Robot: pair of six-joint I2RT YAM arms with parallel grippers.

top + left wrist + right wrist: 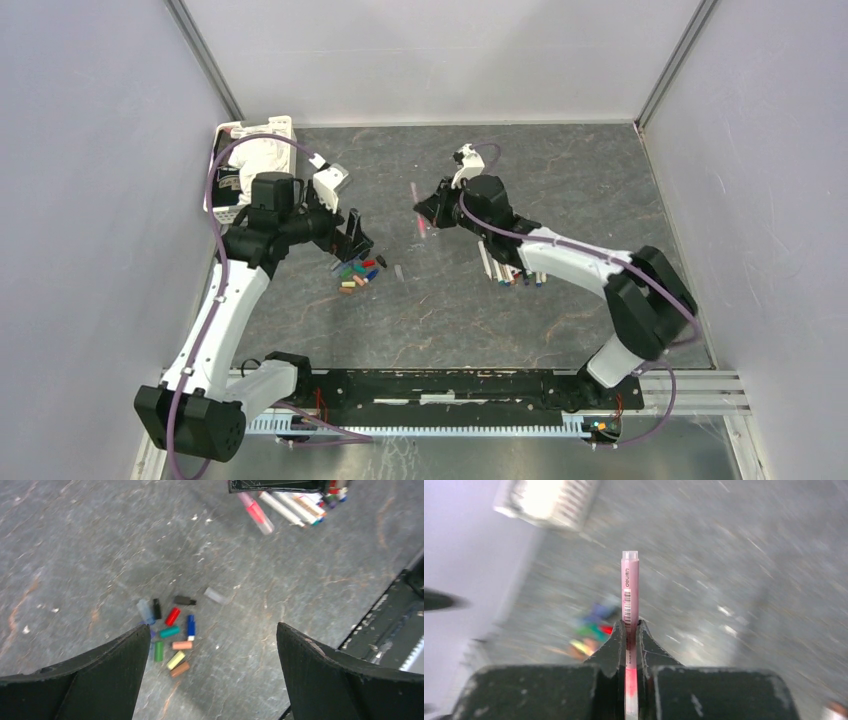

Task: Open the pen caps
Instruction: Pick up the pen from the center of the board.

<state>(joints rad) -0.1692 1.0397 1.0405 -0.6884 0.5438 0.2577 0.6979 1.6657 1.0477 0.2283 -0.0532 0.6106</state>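
The right end effector (630,630) pinches a pink pen (630,590) by its barrel. The left end effector (212,630) hangs spread wide above the pen caps (172,630), which lie clustered loose on the bench (75,555).

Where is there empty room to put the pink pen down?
Bare table lies between the pen caps and the pile of pens, and at the far side right of the basket. It is crowded around the caps.
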